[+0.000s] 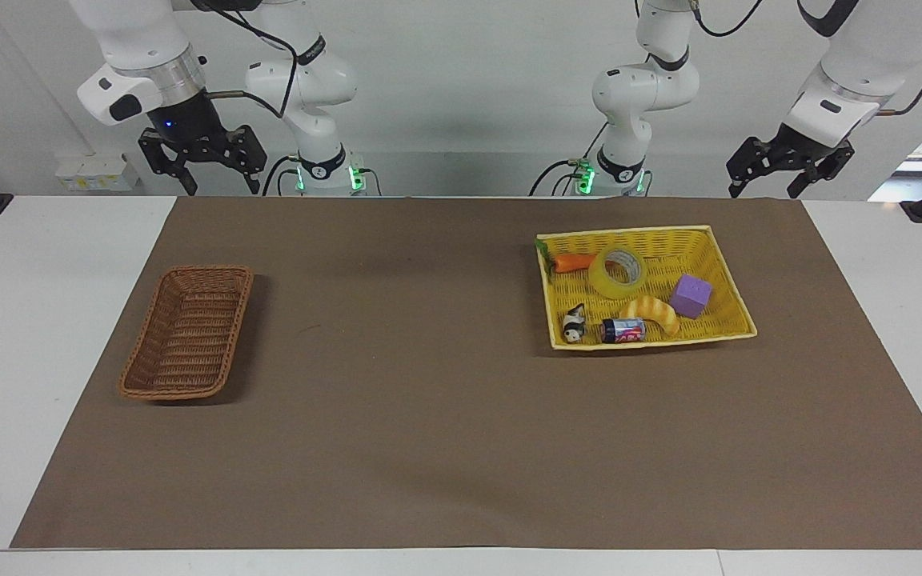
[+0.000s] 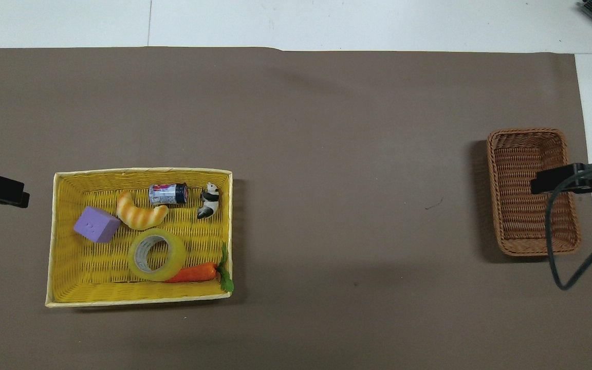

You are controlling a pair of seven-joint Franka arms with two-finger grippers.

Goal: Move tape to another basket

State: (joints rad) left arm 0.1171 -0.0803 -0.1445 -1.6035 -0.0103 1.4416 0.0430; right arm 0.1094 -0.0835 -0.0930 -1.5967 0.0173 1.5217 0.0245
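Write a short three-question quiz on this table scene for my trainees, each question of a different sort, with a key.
1. True or false: the tape already lies in the brown wicker basket.
2. Which thing touches the tape in the yellow basket? A) carrot toy B) panda figure C) battery
3. Fill in: both the left pincer and the right pincer hang open above opposite ends of the table and hold ____.

Key: 1 false, it lies in the yellow basket; 2 A; 3 nothing.
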